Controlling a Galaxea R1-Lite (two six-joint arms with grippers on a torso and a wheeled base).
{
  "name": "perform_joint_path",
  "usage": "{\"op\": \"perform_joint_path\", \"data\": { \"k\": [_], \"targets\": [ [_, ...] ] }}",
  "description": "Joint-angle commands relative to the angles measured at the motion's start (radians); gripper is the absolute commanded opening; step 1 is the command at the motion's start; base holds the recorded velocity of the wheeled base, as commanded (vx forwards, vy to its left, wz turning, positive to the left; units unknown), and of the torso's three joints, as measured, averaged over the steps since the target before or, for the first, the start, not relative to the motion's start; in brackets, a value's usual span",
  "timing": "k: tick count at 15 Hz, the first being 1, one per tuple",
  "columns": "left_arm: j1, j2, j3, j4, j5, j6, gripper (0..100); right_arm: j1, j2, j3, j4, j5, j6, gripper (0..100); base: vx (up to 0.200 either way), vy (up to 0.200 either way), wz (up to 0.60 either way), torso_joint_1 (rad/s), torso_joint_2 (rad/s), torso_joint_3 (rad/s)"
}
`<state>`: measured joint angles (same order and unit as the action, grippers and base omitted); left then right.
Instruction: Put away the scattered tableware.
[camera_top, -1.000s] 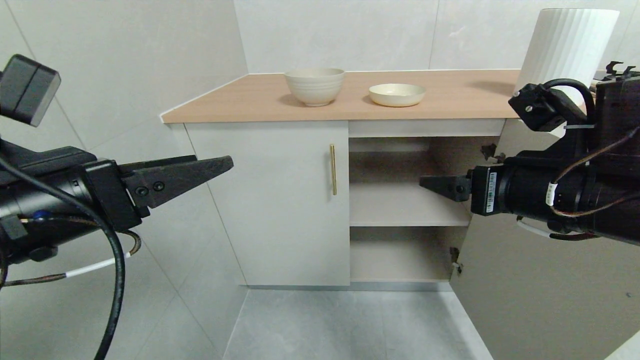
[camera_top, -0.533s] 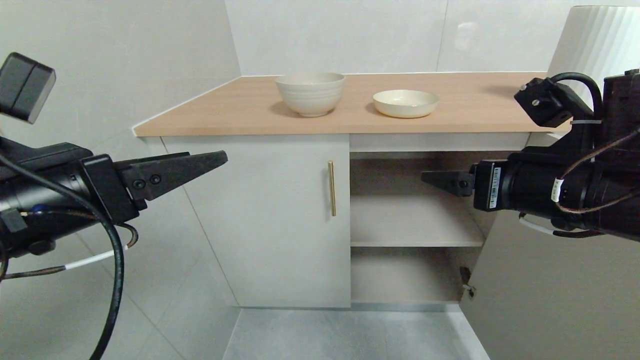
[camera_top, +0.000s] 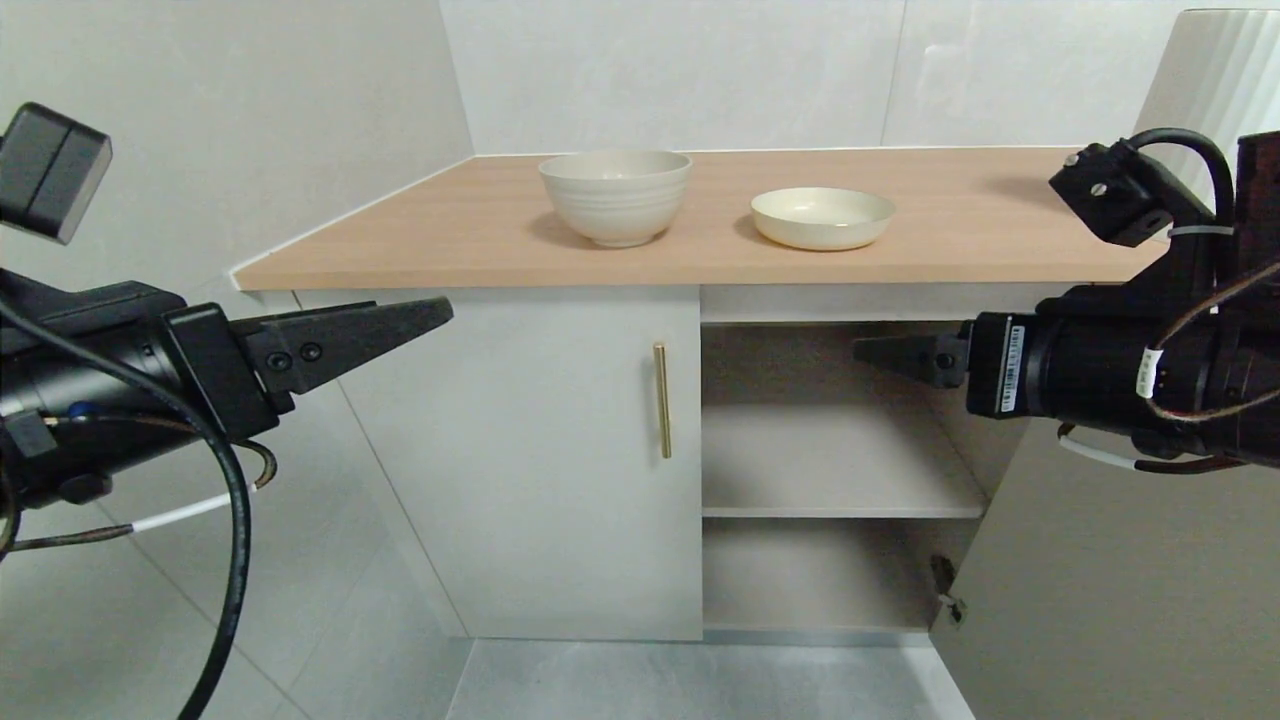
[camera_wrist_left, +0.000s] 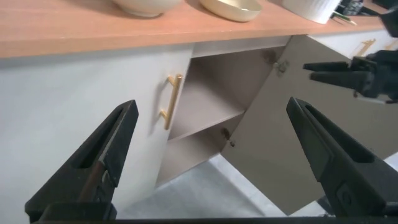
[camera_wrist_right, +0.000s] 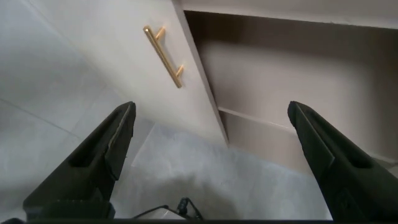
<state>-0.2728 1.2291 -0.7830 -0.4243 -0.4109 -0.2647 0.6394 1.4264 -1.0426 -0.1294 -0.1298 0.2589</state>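
Note:
A ribbed cream bowl and a shallow cream dish stand side by side on the wooden countertop. My left gripper is held out in front of the closed cabinet door, well below and to the left of the bowl. Its fingers stand wide apart and empty in the left wrist view. My right gripper is level with the top of the open cabinet compartment, under the dish. Its fingers are spread wide with nothing between them.
The left cabinet door with a gold handle is closed. The right compartment has a bare shelf, and its door is swung out on the right. A tall white ribbed vase stands at the counter's right end.
The whole head view has shifted: the cabinet and counter appear larger and lower, so the camera has come nearer. Both grippers keep their open pose.

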Motion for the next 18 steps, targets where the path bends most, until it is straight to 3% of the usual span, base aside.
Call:
{"op": "perform_joint_path", "data": {
  "k": [1, 4, 13, 18],
  "targets": [
    [0.001, 0.004, -0.001, -0.001, 0.000, -0.001, 100, 0.000, -0.011, -0.002, -0.003, 0.002, 0.005, 100, 0.000, 0.000, 0.00, 0.000, 0.00, 0.000],
    [0.001, 0.003, -0.001, 0.001, -0.003, -0.001, 100, -0.001, -0.011, -0.004, -0.004, 0.002, 0.010, 100, 0.000, 0.000, 0.00, 0.000, 0.00, 0.000],
    [0.001, 0.012, -0.001, 0.001, 0.000, -0.001, 100, -0.001, -0.021, 0.004, -0.006, 0.002, 0.016, 100, 0.200, 0.000, 0.00, 0.001, 0.00, 0.001],
    [0.001, 0.012, -0.005, -0.002, -0.002, -0.031, 100, 0.000, -0.067, 0.033, -0.007, 0.055, 0.010, 100, 0.000, 0.000, 0.00, 0.000, 0.00, 0.000]
  ]
}}
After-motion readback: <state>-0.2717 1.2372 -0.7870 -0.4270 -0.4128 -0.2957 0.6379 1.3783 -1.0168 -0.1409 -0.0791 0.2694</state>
